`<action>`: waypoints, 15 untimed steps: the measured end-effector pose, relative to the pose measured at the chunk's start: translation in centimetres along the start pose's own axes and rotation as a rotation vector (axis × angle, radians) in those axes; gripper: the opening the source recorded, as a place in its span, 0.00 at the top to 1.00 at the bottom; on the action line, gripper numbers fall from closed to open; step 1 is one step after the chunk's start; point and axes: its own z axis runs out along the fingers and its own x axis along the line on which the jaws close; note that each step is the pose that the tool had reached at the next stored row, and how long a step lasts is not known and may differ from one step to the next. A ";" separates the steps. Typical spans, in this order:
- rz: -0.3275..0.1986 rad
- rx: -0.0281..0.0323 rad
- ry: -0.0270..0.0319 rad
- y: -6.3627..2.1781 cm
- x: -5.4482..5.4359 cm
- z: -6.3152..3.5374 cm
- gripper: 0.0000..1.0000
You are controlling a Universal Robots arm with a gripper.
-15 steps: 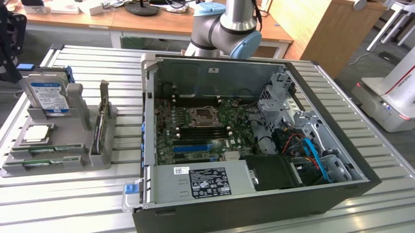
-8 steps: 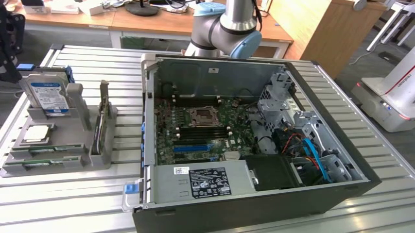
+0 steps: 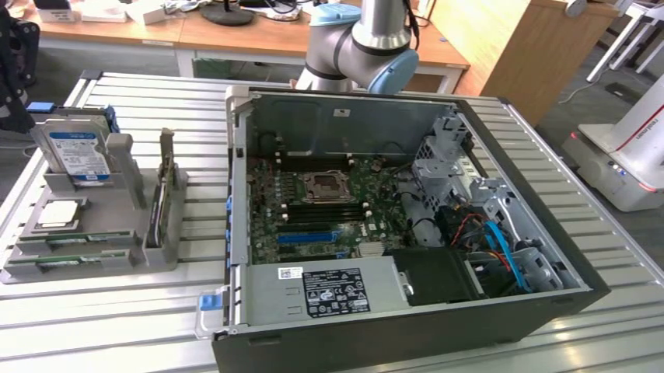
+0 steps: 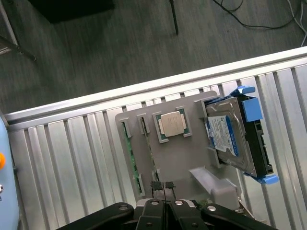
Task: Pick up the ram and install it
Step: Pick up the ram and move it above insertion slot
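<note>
The black gripper holds nothing, its slim fingers pressed together over the grey moulded plastic holder. The ram, a thin green board, stands on edge in that holder at the exterior view's left-centre, beside the open metal computer case.

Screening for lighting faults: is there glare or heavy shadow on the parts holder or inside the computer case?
Exterior view: even light on the holder and ram, the case dark in its drive corner. Wrist view: soft sheen on the processor, hard drive evenly lit.
</note>
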 end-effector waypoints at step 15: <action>-0.041 -0.0009 0.0019 -0.01 0.0 0.02 0.89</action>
